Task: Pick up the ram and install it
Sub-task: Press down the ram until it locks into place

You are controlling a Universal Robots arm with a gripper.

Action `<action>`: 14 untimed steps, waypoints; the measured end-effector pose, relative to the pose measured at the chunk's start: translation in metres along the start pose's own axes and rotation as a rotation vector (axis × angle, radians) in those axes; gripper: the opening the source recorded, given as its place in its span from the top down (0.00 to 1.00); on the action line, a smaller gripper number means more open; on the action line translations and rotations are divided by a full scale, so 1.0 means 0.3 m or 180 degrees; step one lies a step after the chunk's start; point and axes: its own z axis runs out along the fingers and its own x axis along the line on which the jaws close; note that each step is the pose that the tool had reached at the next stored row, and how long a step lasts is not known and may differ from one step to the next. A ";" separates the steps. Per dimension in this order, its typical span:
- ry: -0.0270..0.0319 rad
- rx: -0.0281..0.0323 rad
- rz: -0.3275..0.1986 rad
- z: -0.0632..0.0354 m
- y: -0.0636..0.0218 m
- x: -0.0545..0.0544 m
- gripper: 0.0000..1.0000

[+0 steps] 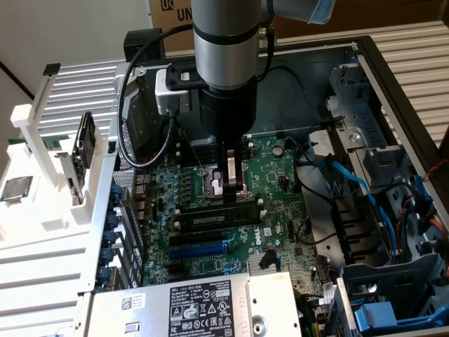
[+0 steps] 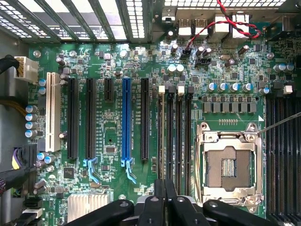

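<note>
My claw (image 1: 231, 184) hangs straight down from the arm over the motherboard (image 1: 277, 175) inside the open computer case (image 1: 365, 70). In the exterior view its tips stand in front of the CPU socket (image 1: 210, 186), close to the middle of the board. In the wrist view my two fingers (image 2: 159, 195) are almost together, with only a thin dark line between them, so I call the claw closed. I see nothing hanging free in it.

The ram (image 2: 162, 136) already sits in one of the long black memory slots (image 2: 179, 136), and I see it from above as a thin pale-green edge running along the slot. My fingertips are over a point partway along this edge. I cannot tell if they pinch it, only touch it, or stand a little above it.

In the exterior view the ram (image 1: 214, 219) lies at six o'clock from the CPU socket. The blue expansion slot (image 1: 200, 246) lies further on at six o'clock, near the grey power supply (image 1: 140, 309).
</note>
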 end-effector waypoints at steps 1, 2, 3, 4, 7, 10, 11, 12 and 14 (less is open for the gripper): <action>0.0000 0.0000 0.0000 0.000 0.000 0.000 0.89; 0.0000 0.0000 0.0000 0.000 0.000 0.000 0.90; 0.0000 0.0000 0.0000 0.000 0.000 0.000 0.90; 0.0000 0.0000 0.0000 0.000 0.000 0.000 0.90; 0.0000 0.0000 0.0000 0.000 0.000 0.000 0.90; 0.0000 0.0000 0.0000 0.000 0.000 0.000 0.90; 0.0000 0.0000 0.0000 0.000 0.000 0.000 0.90; 0.0000 0.0001 0.0000 0.000 0.001 0.000 0.90; 0.0001 0.0004 0.0000 0.001 0.008 0.000 0.90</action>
